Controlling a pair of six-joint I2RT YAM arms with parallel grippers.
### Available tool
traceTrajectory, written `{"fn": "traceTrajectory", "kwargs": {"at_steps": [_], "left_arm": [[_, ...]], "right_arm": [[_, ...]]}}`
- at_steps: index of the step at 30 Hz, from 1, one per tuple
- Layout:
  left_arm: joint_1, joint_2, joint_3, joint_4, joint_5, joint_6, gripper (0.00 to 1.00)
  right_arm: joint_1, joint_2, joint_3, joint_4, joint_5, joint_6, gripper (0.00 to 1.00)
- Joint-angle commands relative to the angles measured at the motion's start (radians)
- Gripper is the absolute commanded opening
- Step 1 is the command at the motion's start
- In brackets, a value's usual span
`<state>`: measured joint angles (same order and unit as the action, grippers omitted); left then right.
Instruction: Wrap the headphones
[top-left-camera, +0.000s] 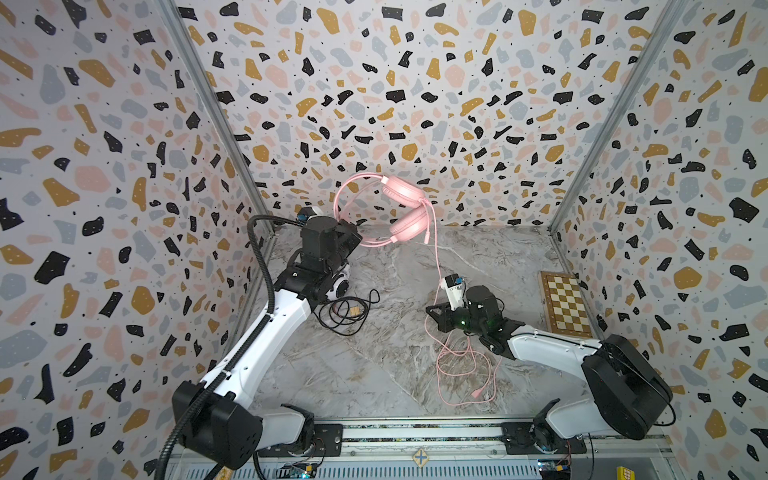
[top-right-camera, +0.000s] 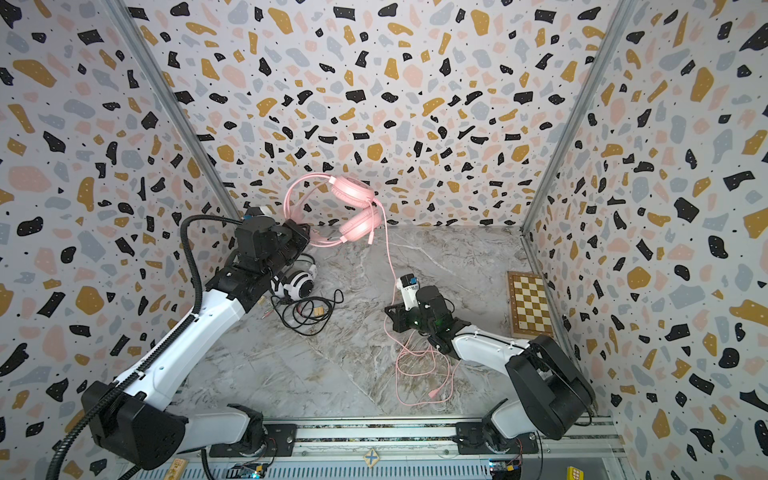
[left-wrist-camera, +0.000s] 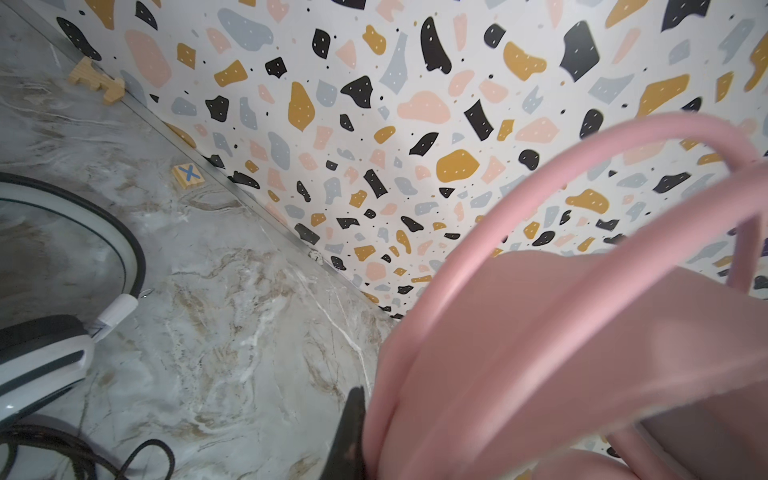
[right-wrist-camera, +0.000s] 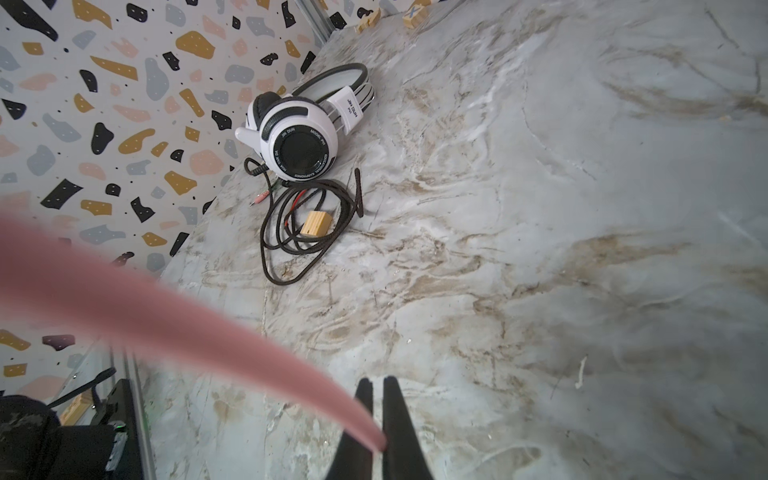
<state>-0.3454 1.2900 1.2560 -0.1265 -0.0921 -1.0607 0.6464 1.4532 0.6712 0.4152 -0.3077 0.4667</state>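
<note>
The pink headphones (top-left-camera: 401, 191) (top-right-camera: 351, 191) hang in the air near the back wall. My left gripper (top-left-camera: 360, 239) (top-right-camera: 309, 235) is shut on their headband (left-wrist-camera: 540, 353); only one black finger (left-wrist-camera: 351, 428) shows beside it in the left wrist view. The pink cable (top-left-camera: 438, 266) (top-right-camera: 390, 262) drops from the cups to my right gripper (top-left-camera: 428, 309) (top-right-camera: 386, 309) (right-wrist-camera: 377, 384), which is shut on it low over the table, and then runs on into loose loops (top-left-camera: 465, 365). The white headphones (top-left-camera: 340, 284) (right-wrist-camera: 297, 141) lie under the left arm with their black cable (top-left-camera: 345, 311) coiled beside them.
A small wooden block (top-left-camera: 354, 311) (right-wrist-camera: 316, 223) sits inside the black cable coil. A chessboard (top-left-camera: 565, 303) (top-right-camera: 530, 305) lies by the right wall. A wooden piece (left-wrist-camera: 97, 81) and a block marked X (left-wrist-camera: 188, 175) rest along the back wall. The arms' base rail (top-left-camera: 419, 432) runs along the front.
</note>
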Motion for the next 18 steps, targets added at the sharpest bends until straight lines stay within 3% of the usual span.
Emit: {"fn": "traceTrajectory", "kwargs": {"at_steps": [1,8,18], "left_arm": [[-0.016,-0.044,0.004,0.14,-0.006,-0.084,0.0],[-0.023,-0.093,-0.045,0.132,0.004,-0.111,0.0],[-0.024,-0.138,-0.071,0.18,-0.006,-0.172,0.0]], "right_arm": [[-0.022,0.03,0.084,-0.095,0.022,-0.058,0.04],[-0.099,0.137,0.202,-0.115,-0.031,-0.066,0.04],[-0.051,0.262,0.298,-0.107,-0.068,-0.02,0.04]]}}
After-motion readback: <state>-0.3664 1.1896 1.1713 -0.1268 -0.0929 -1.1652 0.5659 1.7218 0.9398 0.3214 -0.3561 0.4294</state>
